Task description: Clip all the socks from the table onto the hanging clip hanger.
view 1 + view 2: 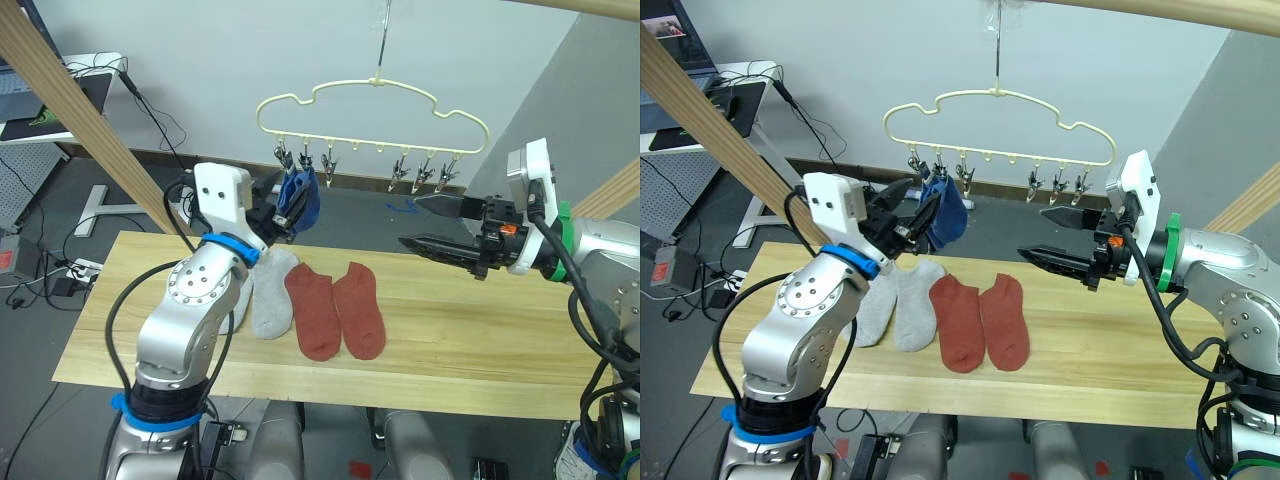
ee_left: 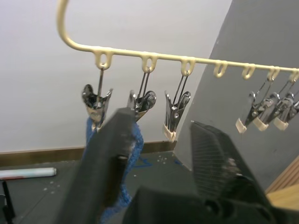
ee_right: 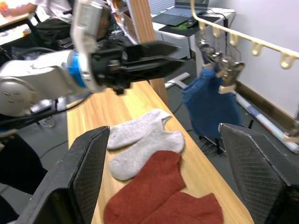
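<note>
Left hand [image 1: 925, 215] beside hung blue socks [image 1: 948, 208]; two grey [image 1: 895, 305], two red [image 1: 980, 322].

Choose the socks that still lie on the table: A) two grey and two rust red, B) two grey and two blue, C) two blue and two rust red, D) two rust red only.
A: two grey socks and two rust red socks lie on the table, while blue fabric hangs at the clip hanger.

Arms: silver-grey metal shells, white wrist housings.
Rings: blue on left arm, green on right.
Cables: black, looped outside.
Fingers [image 3: 84, 177]: black, cross-hatched pads.
</note>
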Robot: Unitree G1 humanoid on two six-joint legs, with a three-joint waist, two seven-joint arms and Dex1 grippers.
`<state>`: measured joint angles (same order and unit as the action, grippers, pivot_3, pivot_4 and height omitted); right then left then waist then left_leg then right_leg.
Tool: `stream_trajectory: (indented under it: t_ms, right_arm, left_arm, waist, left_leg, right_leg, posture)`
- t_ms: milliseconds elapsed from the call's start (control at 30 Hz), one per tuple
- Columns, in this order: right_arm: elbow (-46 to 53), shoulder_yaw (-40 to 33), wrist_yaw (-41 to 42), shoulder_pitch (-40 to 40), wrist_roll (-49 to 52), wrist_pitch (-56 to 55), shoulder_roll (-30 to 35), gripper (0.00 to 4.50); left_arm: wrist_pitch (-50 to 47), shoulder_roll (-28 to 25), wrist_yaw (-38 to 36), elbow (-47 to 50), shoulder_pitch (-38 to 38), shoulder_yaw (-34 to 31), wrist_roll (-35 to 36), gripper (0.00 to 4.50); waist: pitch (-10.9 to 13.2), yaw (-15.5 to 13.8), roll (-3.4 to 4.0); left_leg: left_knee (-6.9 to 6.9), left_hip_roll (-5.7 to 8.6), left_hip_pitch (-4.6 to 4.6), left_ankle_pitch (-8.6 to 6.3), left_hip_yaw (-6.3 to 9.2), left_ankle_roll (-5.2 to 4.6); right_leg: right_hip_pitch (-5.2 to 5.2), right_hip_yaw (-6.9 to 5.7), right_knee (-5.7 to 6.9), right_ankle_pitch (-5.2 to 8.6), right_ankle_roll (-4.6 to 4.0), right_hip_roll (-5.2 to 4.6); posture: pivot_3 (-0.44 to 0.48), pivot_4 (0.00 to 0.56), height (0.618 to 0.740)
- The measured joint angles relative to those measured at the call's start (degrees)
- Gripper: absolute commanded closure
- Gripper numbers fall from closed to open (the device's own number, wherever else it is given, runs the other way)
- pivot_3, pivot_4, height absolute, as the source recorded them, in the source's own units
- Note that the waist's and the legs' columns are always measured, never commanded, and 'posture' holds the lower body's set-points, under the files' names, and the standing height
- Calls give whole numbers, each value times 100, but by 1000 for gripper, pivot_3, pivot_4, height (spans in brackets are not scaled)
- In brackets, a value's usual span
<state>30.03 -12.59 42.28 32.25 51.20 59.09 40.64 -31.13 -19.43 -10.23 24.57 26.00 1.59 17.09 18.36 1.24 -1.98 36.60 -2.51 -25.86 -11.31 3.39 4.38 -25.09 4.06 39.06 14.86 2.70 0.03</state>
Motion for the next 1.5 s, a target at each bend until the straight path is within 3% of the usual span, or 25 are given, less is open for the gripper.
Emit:
stream_trajectory:
  t_ms: [400, 900, 1500]
  right_arm:
    - [251, -30, -525, -59, 634, 124, 176, 564]
    - [346, -31, -947, -181, 999, 126, 350, 564]
    - [448, -31, -1405, -307, 1307, 125, 442, 564]
  left_arm:
    - [239, 830, 163, -844, 390, 313, -496, 2475]
    - [751, 1293, 441, -1936, 876, 288, -1079, 2475]
    - [1513, 1642, 565, -3002, 1566, 182, -1291, 2475]
  waist:
    - [0, 42, 0]
    - [1, 53, -1]
    - [3, 65, -2]
  left_leg:
    - [32, 0, 1, 3, 2, -7]
    - [34, 0, 0, 5, 3, -11]
    - [33, 1, 0, 5, 3, -11]
  right_leg:
    - [17, 3, 2, -10, 10, 3]
    - [18, 3, 2, -12, 10, 4]
    - [19, 4, 1, -12, 10, 5]
  posture:
    - [-34, 298, 740]
    - [-54, 305, 740]
    - [-80, 317, 740]
